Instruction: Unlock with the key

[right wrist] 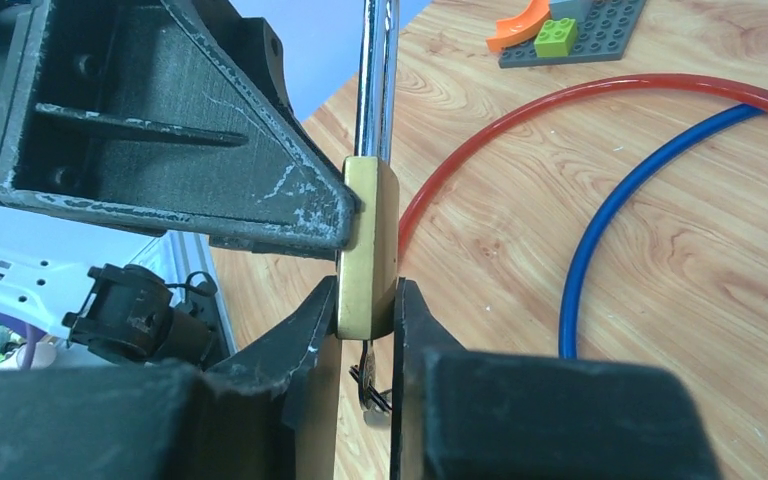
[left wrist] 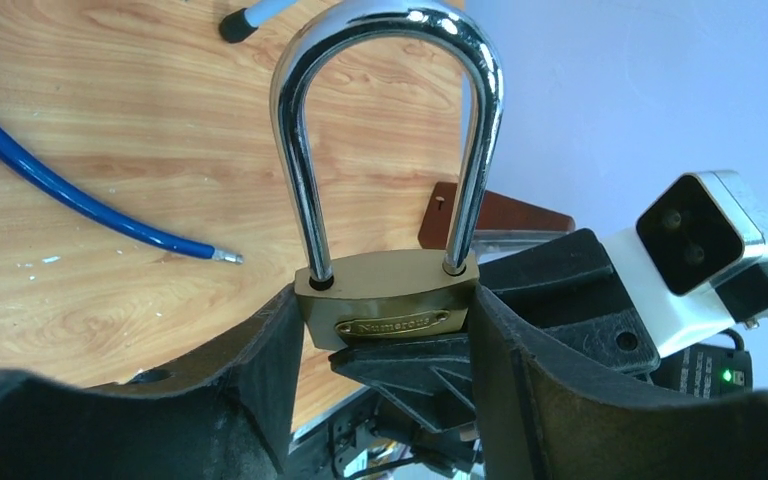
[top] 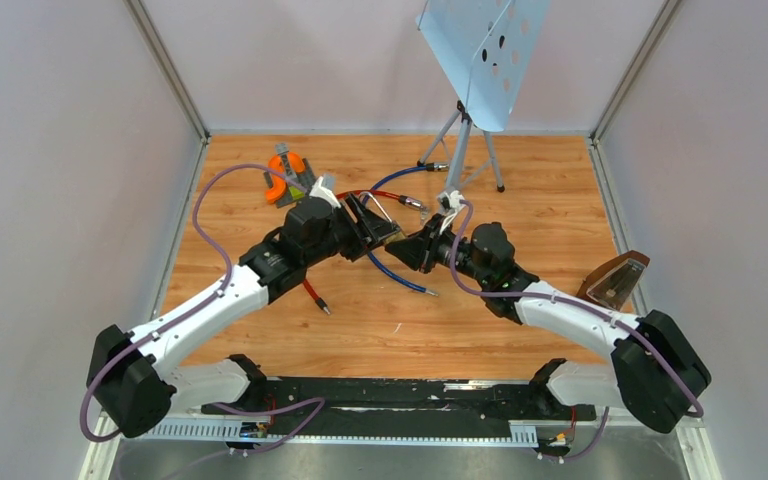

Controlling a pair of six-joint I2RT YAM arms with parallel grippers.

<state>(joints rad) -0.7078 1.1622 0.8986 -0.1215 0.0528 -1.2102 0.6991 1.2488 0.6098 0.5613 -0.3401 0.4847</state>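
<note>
Both grippers meet on the padlock [left wrist: 388, 290], held above the table [left wrist: 110, 120]. My left gripper [left wrist: 385, 305] is letting go of its brass sides, both shackle [left wrist: 390, 30] legs seated; my right gripper [right wrist: 365, 300] squeezes its lower faces. A wire ring [right wrist: 372, 385] hangs beneath; I cannot make out the key.

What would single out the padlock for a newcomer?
Look above the middle of the table. The padlock sits clamped in the right gripper, the left gripper letting go of its sides. Alone it has a brass body and tall chrome shackle; the cables are red or blue.
</note>
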